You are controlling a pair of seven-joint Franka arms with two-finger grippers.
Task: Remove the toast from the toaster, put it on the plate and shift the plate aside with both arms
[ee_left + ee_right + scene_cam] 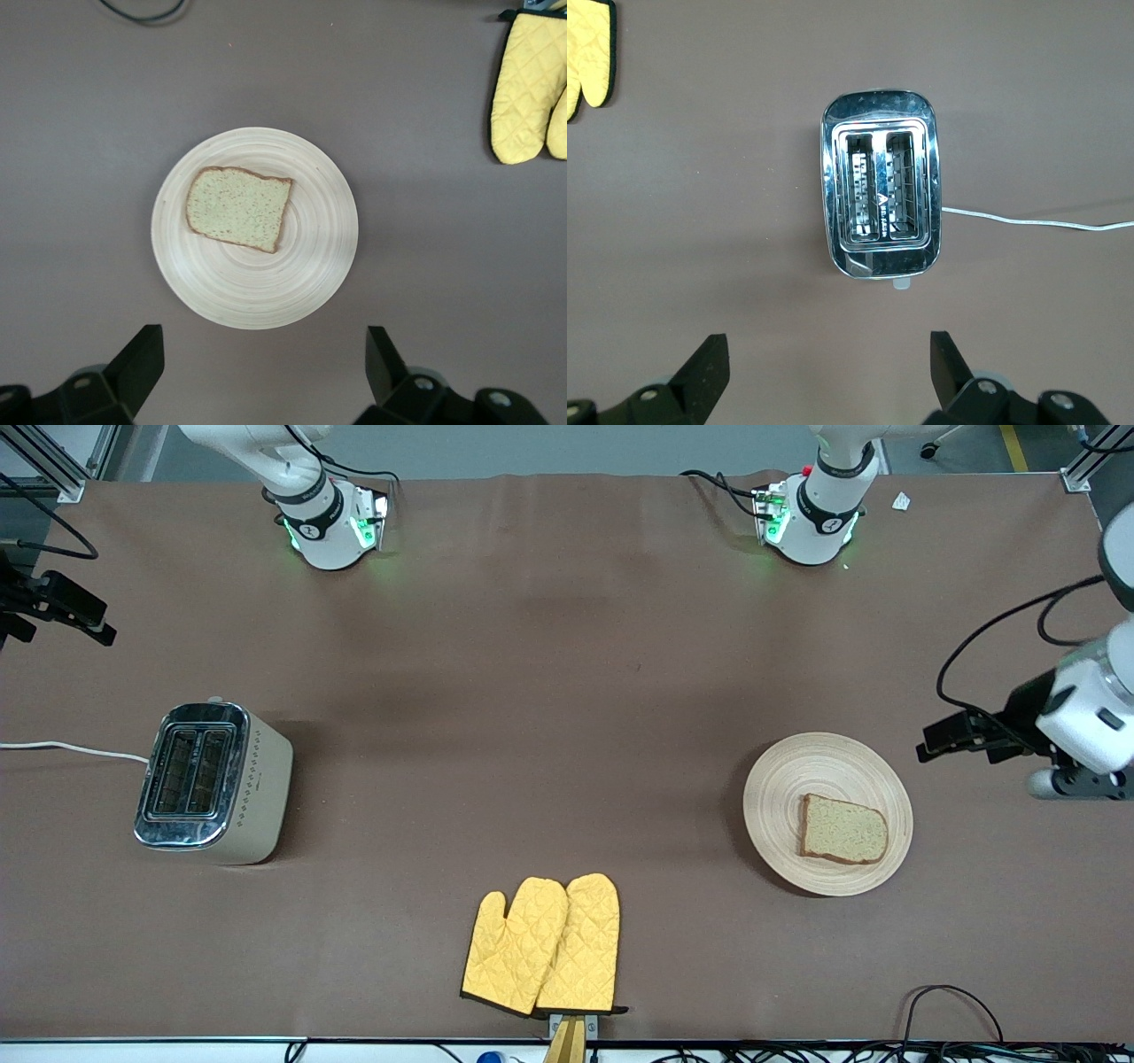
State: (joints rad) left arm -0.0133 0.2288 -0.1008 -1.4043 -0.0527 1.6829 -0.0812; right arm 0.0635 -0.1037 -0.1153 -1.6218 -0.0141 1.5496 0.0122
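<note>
Both grippers wide, empty | left gripper (261, 372): toast (237, 209) on plate (310, 266) | right gripper (824, 376): toaster (881, 195)

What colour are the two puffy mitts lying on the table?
The quilted oven mitts are bright yellow with a diamond stitch pattern and dark edging, clearest in the front view.

High front camera over whole table (567, 691); wrist cameras straight down (shared: yellow mitts (542, 946)).

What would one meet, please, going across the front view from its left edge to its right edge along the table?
Right gripper → toaster → yellow oven mitts → plate with the toast on it → left gripper.
</note>
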